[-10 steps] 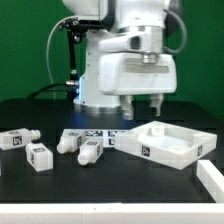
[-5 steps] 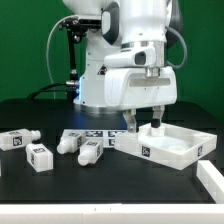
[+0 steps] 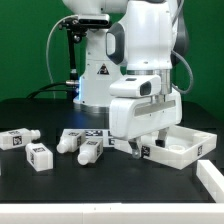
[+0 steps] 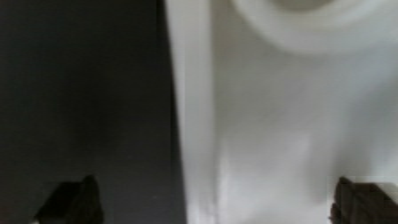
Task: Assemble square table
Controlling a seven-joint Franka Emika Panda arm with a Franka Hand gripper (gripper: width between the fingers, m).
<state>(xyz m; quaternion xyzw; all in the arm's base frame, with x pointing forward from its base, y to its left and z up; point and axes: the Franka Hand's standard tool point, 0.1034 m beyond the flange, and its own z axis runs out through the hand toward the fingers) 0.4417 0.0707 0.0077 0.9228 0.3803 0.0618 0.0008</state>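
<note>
The square table's white panel, with a raised rim and a tag on its side, lies on the black table at the exterior view's right. My gripper hangs low over the panel's left end, open, fingers straddling the rim with nothing held. In the wrist view the panel fills one side, dark table beside it, and my gripper shows a dark fingertip at each lower corner. Several short white legs lie at the left: one, another, a third and one more.
The marker board lies flat between the legs and the panel. A white block sits at the front right edge. The robot's base stands behind, with cables at the back left.
The arm has come down and forward, from above the panel's back to low over its left end. The jaws stayed open. Panel and legs have not moved.
</note>
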